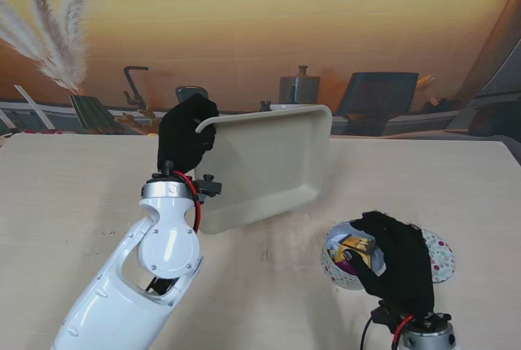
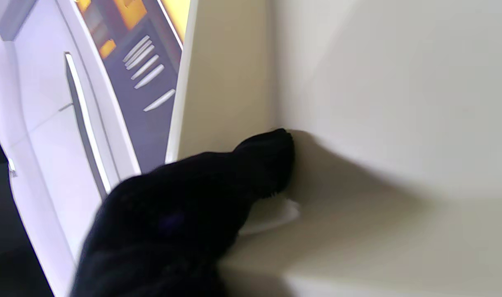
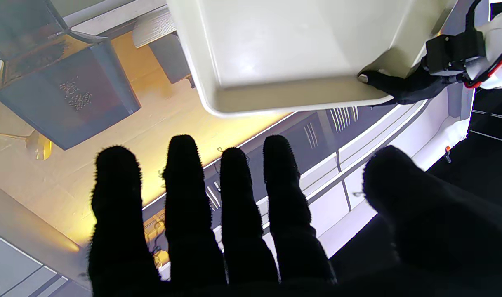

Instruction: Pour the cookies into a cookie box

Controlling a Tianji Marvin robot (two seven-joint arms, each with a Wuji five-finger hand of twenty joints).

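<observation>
Left hand [image 1: 186, 140] gripping tilted tray [image 1: 269, 167] by 1 corner, could slip. Right hand [image 1: 397, 262], fingers apart, resting against cookie box [image 1: 352, 254], might tip it.

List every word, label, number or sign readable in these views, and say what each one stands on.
None can be read.
Tray in the left hand: plain, no lettering.
Cookie box by the right hand: yellow wrappers inside, any print too small to read.
Dotted lid: pattern only.
</observation>
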